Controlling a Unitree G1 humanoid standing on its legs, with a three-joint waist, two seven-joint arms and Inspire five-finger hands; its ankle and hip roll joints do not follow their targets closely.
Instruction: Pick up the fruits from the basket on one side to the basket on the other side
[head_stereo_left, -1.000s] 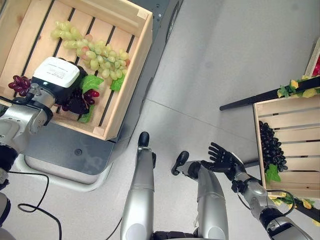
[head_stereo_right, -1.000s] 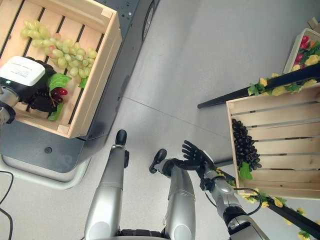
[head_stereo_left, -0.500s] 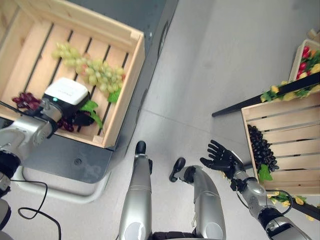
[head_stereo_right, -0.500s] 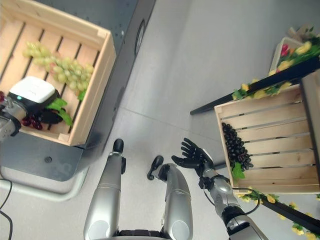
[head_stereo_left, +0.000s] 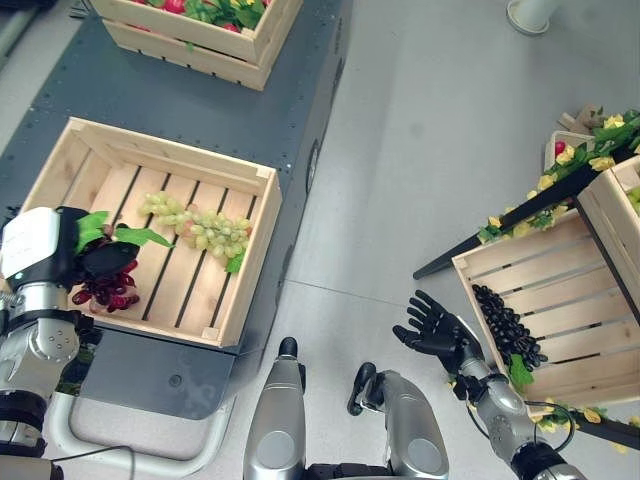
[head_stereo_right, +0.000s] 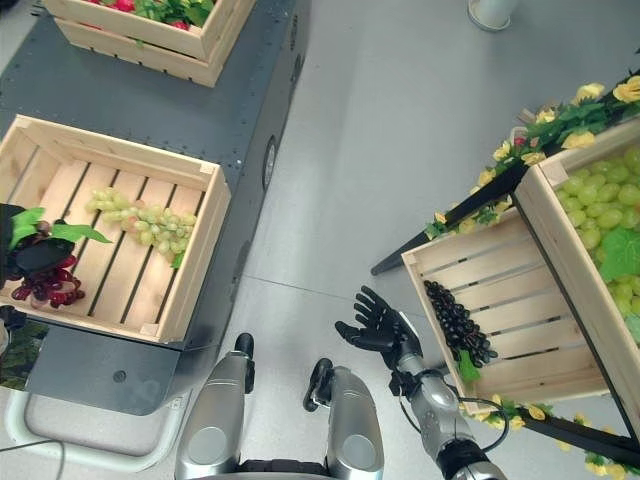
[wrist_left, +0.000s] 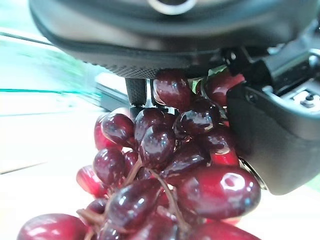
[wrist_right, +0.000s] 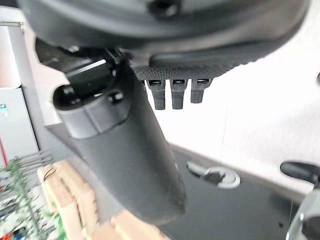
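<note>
Left robot hand (head_stereo_left: 62, 262) curled round a bunch of dark red grapes (head_stereo_left: 105, 287), green leaf (head_stereo_left: 118, 233) sticking out on top, above the near-left corner of the left wooden crate (head_stereo_left: 250, 240). Grip confirmed in the left wrist view: berries (wrist_left: 170, 165) pressed between thumb and fingers. Right robot hand (head_stereo_left: 432, 326) spread wide, holding nothing, palm down over the grey floor (head_stereo_left: 420, 130), just left of the right wooden crate (head_stereo_left: 478, 262) with black grapes (head_stereo_left: 505, 325) inside.

For the step in hand, probably the carry across: best to clear the crate wall first, raising the bunch high enough that the hanging berries do not catch the rim. Worth keeping the hold on the stem end, since soft clusters sag and may slip. Green grapes (head_stereo_left: 200, 228) remaining on the slats, well apart from the held bunch, so little risk of dragging them. Release only once above the right crate's open part.

Against the earlier frames: bunch now lifted off the slats instead of lying low in the crate under the hand; whole view shifted, so another crate of fruit (head_stereo_left: 195, 30) at far left and a higher crate of green grapes (head_stereo_right: 600, 215) at right now visible. Right robot hand much as before, open and waiting.
</note>
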